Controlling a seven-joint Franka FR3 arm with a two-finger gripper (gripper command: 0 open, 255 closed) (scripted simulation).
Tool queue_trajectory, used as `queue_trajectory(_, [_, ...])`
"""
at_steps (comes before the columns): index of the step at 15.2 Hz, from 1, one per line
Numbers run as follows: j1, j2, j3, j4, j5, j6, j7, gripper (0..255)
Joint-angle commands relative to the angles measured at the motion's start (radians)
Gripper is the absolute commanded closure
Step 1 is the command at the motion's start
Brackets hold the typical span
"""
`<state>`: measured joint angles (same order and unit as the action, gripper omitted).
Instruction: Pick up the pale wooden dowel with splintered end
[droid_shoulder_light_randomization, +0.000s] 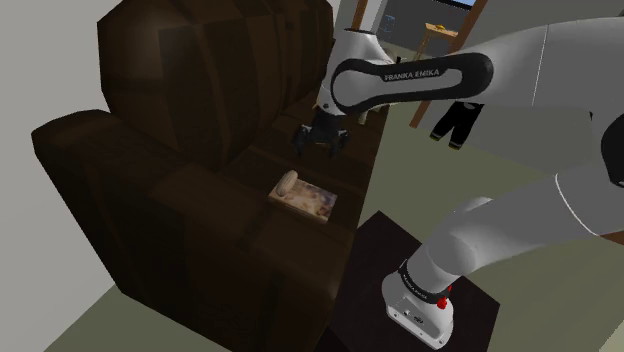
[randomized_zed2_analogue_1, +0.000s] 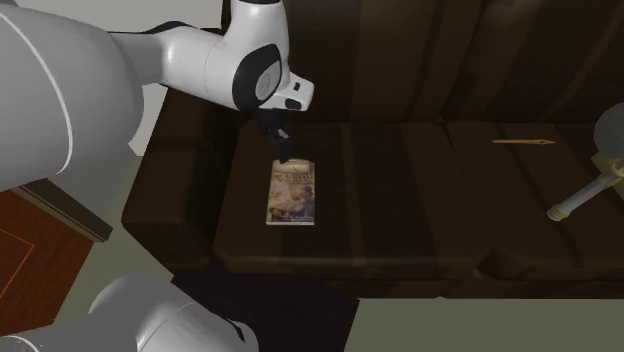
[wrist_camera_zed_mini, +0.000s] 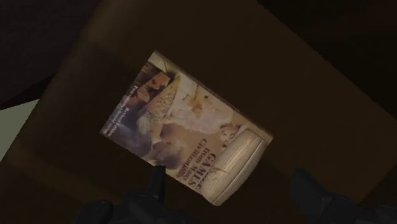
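Dark brown upholstery across a deep sofa (droid_shoulder_light_randomization: 170, 150), seat and backrest alike. Over the seat, stretched out and bent downward, the white arm (droid_shoulder_light_randomization: 530, 70). Flat on the cushion, a picture-covered book (randomized_zed2_analogue_1: 292, 195). Above the book's end nearer the backrest, clear of it, the black gripper (droid_shoulder_light_randomization: 322, 143), its fingers (wrist_camera_zed_mini: 312, 194) standing well apart and clasping nothing. Smallest of all, the pale dowel (wrist_camera_zed_mini: 240, 159): a short stubby cylinder resting on that same short end of the book, just below the open hand and touched by neither finger.

Early in the task, by the look of it. Hand roughly over the target, no more than that; not yet down at grasp height, not yet closed, nothing lifted. Left to do: lower, straddle the dowel, clamp, raise.

Long axis level, lying along the book's short edge and square to the book's length. Seen from the wrist, set at a slant to the line between the two fingers, neither squarely across nor along it; probably calls for some wrist turn before closing. Splintered end not told apart from the other here
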<state>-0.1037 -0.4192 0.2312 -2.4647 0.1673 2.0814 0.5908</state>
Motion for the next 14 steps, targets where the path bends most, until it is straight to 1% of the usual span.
queue_trajectory(1, [-0.015, 0.066, 0.021, -0.007, 0.010, 0.076, 0.078, 0])
queue_trajectory(5, [-0.043, 0.212, 0.055, 0.007, 0.015, 0.213, 0.229, 0])
queue_trajectory(10, [-0.067, 0.409, 0.074, 0.052, -0.008, 0.372, 0.423, 0])
queue_trajectory(14, [-0.066, 0.460, 0.072, 0.047, -0.019, 0.427, 0.443, 0])
